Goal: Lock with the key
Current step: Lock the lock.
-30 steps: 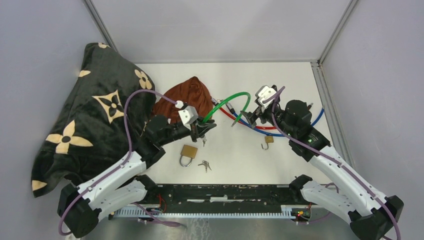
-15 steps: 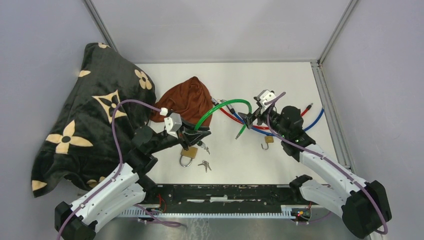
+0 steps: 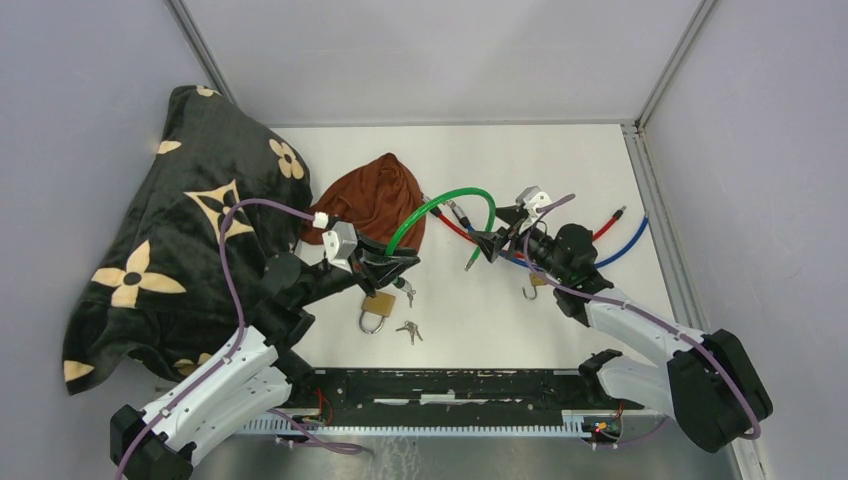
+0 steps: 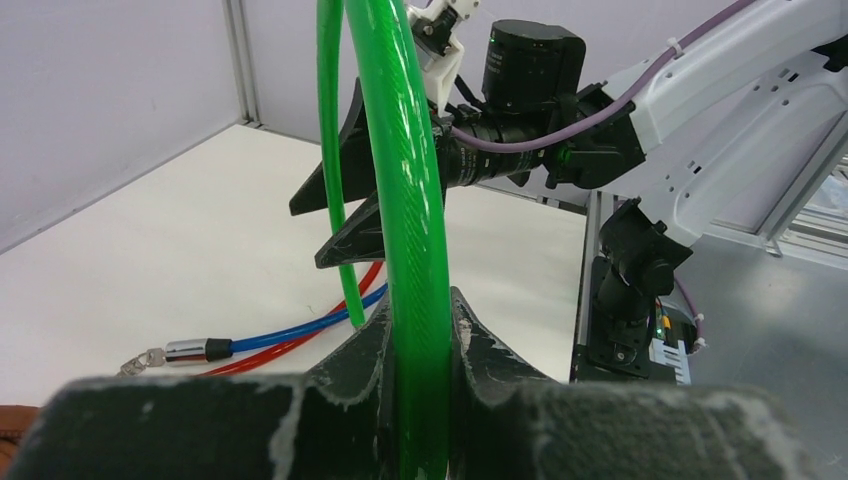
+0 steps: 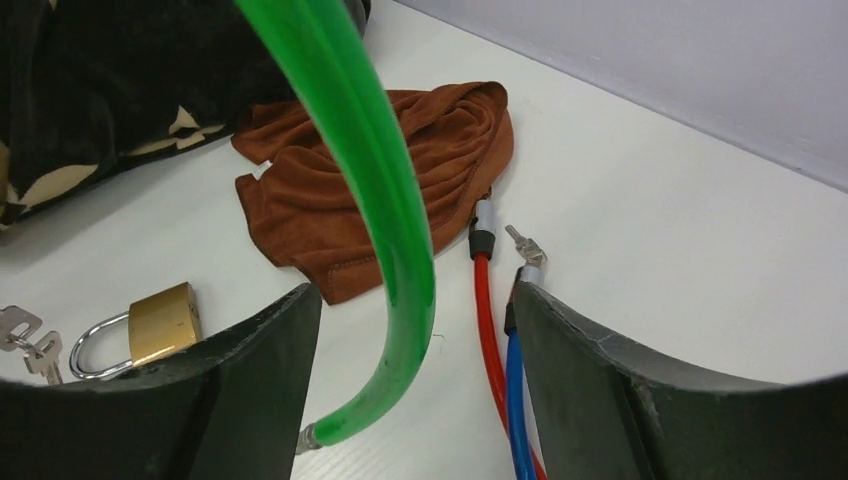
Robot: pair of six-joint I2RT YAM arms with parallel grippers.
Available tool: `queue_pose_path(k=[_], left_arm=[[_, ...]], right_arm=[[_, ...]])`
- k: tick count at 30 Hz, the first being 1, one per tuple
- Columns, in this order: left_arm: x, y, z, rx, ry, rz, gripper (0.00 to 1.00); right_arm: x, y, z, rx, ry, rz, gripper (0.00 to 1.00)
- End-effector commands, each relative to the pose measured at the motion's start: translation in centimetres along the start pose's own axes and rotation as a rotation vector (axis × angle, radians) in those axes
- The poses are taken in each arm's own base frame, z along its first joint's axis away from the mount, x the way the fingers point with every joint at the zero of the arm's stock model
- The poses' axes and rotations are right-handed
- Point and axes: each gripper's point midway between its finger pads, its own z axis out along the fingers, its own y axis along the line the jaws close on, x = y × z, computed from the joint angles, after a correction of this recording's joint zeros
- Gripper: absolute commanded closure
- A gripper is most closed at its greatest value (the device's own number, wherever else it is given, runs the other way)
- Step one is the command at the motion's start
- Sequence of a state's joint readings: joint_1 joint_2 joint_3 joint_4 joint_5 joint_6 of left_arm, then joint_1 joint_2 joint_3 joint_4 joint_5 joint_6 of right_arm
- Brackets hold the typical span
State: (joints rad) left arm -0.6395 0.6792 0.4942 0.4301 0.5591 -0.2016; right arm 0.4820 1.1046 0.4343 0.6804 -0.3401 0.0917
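Cable-securing step: left end effector (image 3: 396, 263) clamps the green cable (image 3: 441, 204). At three o'clock, the right end effector (image 3: 487, 243) straddles it, jaws apart, and should close next.

The right arm (image 3: 612, 310) half-hides the small padlock (image 3: 537, 283). The keys (image 5: 25, 340) run off the picture's edge.

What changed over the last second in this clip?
The left gripper, still shut on the green cable, drew back toward its base, dragging the cable's arch left. The right gripper swung down and left; its open jaws now straddle the cable near its free end. The padlock, keys and brown cloth stayed put.
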Motion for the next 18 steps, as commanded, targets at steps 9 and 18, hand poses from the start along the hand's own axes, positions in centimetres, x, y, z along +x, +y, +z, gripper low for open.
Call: queue_pose_path(k=[9,18], left_arm=[[-4.1,1.8,0.0,-0.104,-0.147,-0.001,0.98],[7.7,6.9,-3.3,-0.385,0.070,-0.115,0.74]], right_arm=[[-4.4,2.5,2.2,-0.165,-0.070,0.101,1.00],[-9.7,2.4,0.9,-0.138,-0.069,0.025,1.00]])
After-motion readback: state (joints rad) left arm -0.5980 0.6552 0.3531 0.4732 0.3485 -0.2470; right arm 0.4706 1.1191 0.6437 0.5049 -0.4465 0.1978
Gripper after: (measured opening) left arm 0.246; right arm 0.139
